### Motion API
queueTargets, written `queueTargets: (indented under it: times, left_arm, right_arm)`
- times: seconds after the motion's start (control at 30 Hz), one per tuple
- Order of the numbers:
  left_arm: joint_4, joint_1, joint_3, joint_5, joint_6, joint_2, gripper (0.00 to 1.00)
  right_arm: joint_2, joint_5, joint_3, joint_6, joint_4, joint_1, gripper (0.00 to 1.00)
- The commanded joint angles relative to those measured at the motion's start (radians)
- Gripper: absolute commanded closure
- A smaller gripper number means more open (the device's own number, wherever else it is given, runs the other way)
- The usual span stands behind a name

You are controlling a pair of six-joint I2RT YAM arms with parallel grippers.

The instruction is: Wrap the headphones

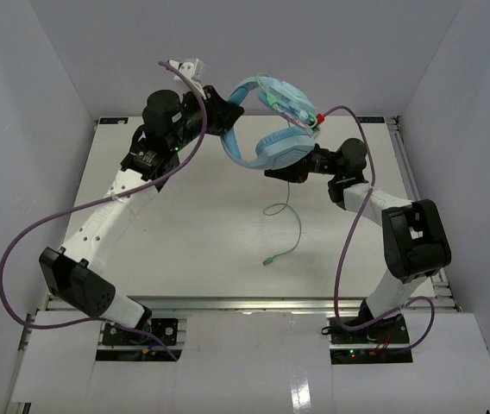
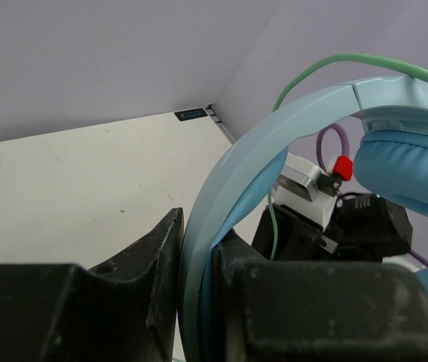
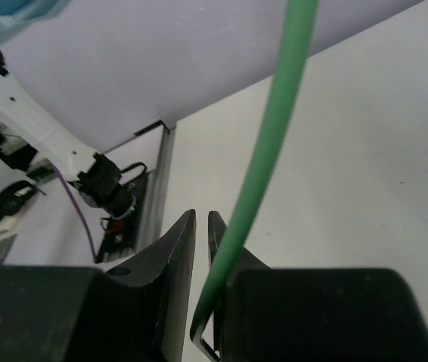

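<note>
The light blue headphones hang in the air over the back of the table. My left gripper is shut on their headband, which stands pinched between the two black fingers. One padded earcup shows at the right of the left wrist view. My right gripper sits just under the lower earcup. Its jaws are nearly together around the pale-green cable, which slips into the gap low between the fingers. Below it the cable hangs to the table, its plug lying there.
White walls close in the table at the back and both sides. Purple robot leads loop beside each arm. The right arm's wrist block is close beside the lower earcup. A metal rail edges the table.
</note>
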Motion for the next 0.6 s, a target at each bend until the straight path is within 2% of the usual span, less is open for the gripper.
queueTargets:
  times: [0.0, 0.17, 0.37, 0.57]
  left_arm:
    - [0.089, -0.004, 0.108, -0.114, -0.088, 0.02, 1.0]
    - [0.093, -0.002, 0.19, -0.153, -0.101, 0.064, 1.0]
    - [0.105, -0.002, 0.234, -0.213, -0.123, 0.077, 1.0]
    - [0.12, -0.002, 0.226, -0.268, -0.154, 0.066, 1.0]
  right_arm:
    - [0.016, -0.015, -0.017, 0.267, 0.382, 0.055, 0.81]
    - [-0.024, 0.007, -0.072, 0.307, 0.469, 0.124, 0.79]
    - [-0.122, 0.035, -0.159, 0.235, 0.434, 0.161, 0.75]
    - [-0.155, 0.043, -0.154, 0.226, 0.435, 0.163, 0.68]
